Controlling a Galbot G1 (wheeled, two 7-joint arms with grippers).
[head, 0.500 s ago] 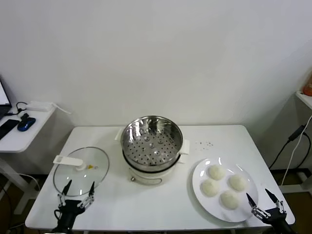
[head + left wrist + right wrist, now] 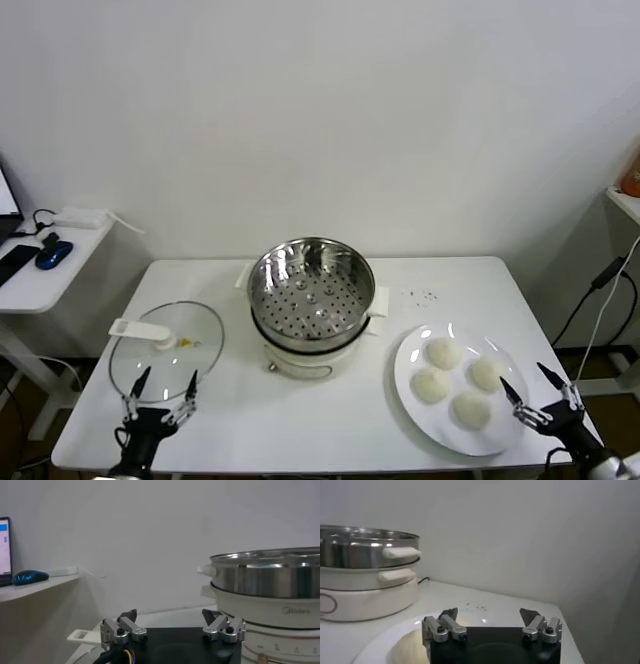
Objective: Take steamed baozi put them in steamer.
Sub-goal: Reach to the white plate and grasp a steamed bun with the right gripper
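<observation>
Beside the white plate [image 2: 415, 390], the right gripper [image 2: 533, 394] has risen slightly toward the four steamed baozi [image 2: 459, 381], fingers spread and empty, so none is in the steamer [image 2: 310, 282] yet; the left gripper [image 2: 160, 394] waits open.

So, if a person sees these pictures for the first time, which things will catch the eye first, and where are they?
First comes the shiny steamer, empty, at the middle of the white table. Next is the white plate to the robot's right of it, carrying four steamed baozi, with the open right gripper at its near right rim. The glass lid lies flat on the robot's left, the open left gripper at its near edge.
</observation>
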